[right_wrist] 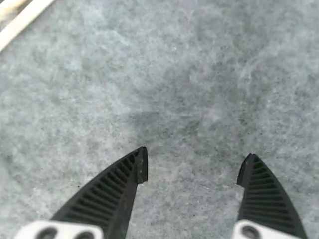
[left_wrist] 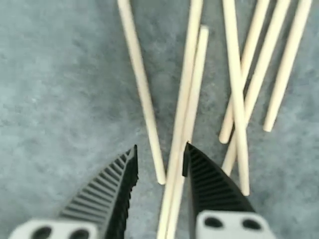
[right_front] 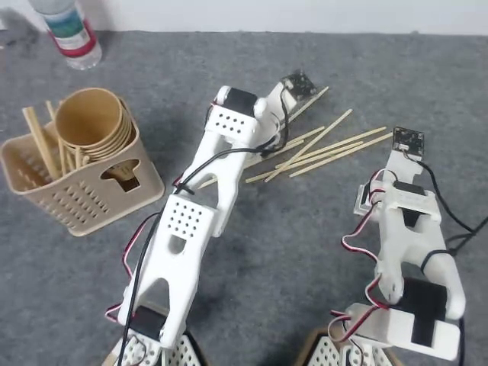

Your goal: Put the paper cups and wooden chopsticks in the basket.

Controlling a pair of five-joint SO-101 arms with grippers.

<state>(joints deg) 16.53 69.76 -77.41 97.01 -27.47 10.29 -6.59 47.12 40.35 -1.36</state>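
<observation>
Several wooden chopsticks (right_front: 328,149) lie fanned out on the grey carpet in the middle of the table. My left gripper (left_wrist: 160,149) hangs open just above them. A pair of chopsticks (left_wrist: 182,144) runs between its fingers, and the end of another chopstick (left_wrist: 149,124) lies there too. My right gripper (right_wrist: 197,153) stands open over bare carpet to the right of the pile, with nothing between its fingers. A beige basket (right_front: 84,202) at the left holds a stack of paper cups (right_front: 91,118) and several upright chopsticks (right_front: 42,141).
A water bottle (right_front: 69,30) stands at the back left, behind the basket. My left arm (right_front: 206,183) stretches diagonally from the front edge to the pile. Open carpet lies between the basket and the two arms.
</observation>
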